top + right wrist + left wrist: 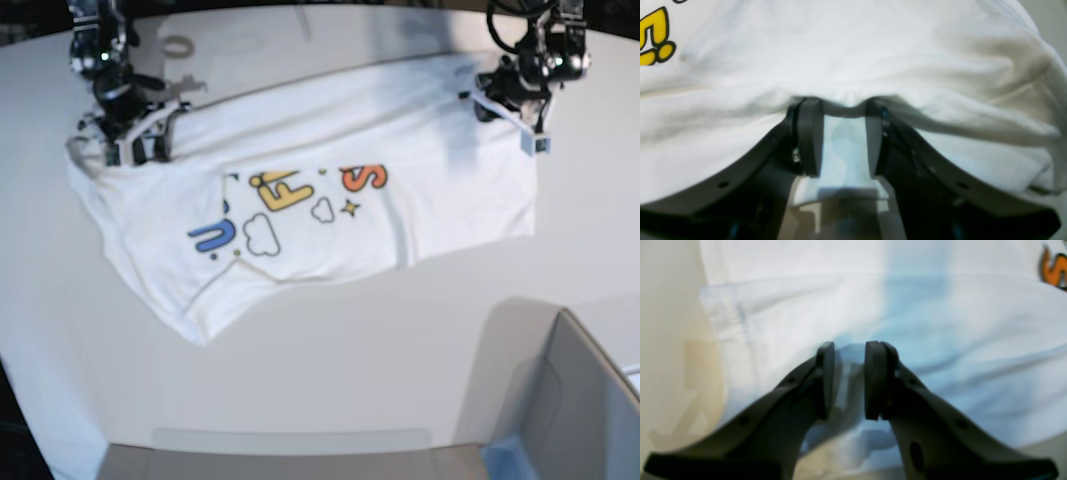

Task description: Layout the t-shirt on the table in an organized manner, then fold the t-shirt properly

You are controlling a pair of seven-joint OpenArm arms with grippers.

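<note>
Though creased, the t-shirt (300,200) print-up, pinched in both arms' jaws; table (330,370) beneath.

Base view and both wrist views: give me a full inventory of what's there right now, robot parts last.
t-shirt: one, white with blue, yellow and orange letters, clouds and a star; spread print-up across the far half of the table, bunched at both far corners.
table: one, plain white with a curved edge; under everything.
grey box: one, grey with a blue corner; near corner of the base view's right.
left tool: one, dark; base view's right, fingers closed on a fold of shirt fabric.
right tool: one, dark; base view's left, fingers around the shirt's edge, with cloth between them.
</note>
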